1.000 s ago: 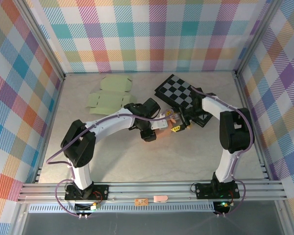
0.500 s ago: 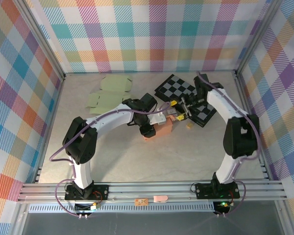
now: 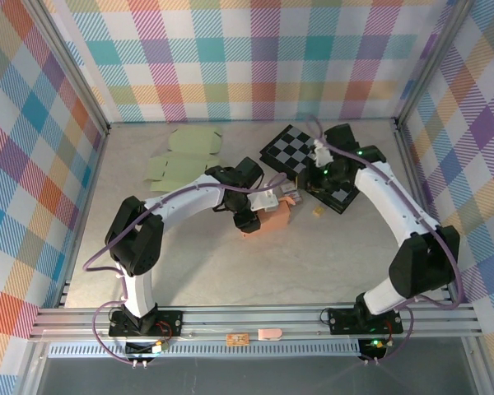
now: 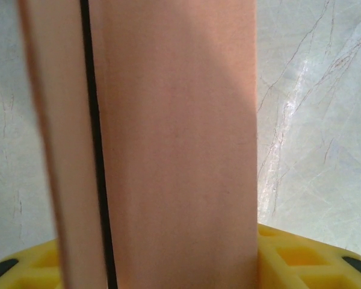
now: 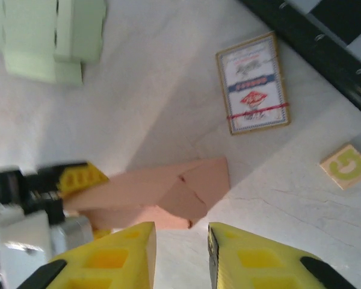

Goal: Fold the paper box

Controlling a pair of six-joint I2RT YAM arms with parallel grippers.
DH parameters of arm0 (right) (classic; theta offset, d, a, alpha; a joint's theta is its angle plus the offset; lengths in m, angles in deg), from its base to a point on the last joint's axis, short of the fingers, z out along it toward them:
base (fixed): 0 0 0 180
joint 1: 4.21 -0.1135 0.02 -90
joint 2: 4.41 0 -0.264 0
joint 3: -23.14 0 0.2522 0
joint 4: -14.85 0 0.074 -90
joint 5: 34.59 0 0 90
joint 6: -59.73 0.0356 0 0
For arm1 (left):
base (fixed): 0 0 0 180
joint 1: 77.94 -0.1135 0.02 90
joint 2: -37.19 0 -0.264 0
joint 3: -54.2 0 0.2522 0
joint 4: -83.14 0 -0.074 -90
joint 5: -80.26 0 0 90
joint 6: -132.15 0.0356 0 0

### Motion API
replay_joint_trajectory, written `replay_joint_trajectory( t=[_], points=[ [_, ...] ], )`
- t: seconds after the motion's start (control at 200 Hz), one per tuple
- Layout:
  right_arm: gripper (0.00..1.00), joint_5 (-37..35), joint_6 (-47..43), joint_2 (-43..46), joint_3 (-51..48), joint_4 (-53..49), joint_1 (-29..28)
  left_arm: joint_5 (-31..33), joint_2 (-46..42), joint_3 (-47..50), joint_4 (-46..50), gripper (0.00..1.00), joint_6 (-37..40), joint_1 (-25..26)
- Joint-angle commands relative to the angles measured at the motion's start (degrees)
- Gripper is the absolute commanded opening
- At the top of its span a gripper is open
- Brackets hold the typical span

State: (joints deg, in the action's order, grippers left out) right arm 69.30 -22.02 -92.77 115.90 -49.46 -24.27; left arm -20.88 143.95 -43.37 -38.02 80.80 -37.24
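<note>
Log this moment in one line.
left end effector: clamped on paper box | right end effector: open, empty

Your right gripper [image 5: 180, 229] is no longer down at the paper box [image 3: 272, 220], just in front of the checkerboard [image 3: 300, 152], as it is one second ago. It now hangs over the checkerboard, apart from the box, with its jaws narrower and nothing between them. The box and a small block [image 3: 317, 211], both in front of the checkerboard, are now uncovered.
</note>
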Motion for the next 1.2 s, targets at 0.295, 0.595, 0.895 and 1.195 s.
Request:
replay_joint_trajectory(
  t=[0.295, 0.595, 0.895, 1.195],
  points=[
    [0.41, -3.10, -19.15, -3.44, -2.90, 0.32, -3.54, -1.39, -1.01, 0.11, 1.37, 0.53, 1.25, -1.25],
    [0.37, -4.46, -19.33, -6.59, -1.23, 0.91, -5.43, -1.52, -1.33, 0.29, 0.98, 0.53, 0.80, -1.77],
    [0.32, -6.11, -18.45, -6.83, -0.39, 1.48, -6.29, -1.51, -1.38, 0.16, 0.91, 0.53, 0.38, -1.86],
    [0.39, -7.02, -18.41, -5.40, 0.48, 2.51, -6.24, -1.87, -1.30, -0.33, 0.80, 0.54, -0.16, -2.21]
  ],
)
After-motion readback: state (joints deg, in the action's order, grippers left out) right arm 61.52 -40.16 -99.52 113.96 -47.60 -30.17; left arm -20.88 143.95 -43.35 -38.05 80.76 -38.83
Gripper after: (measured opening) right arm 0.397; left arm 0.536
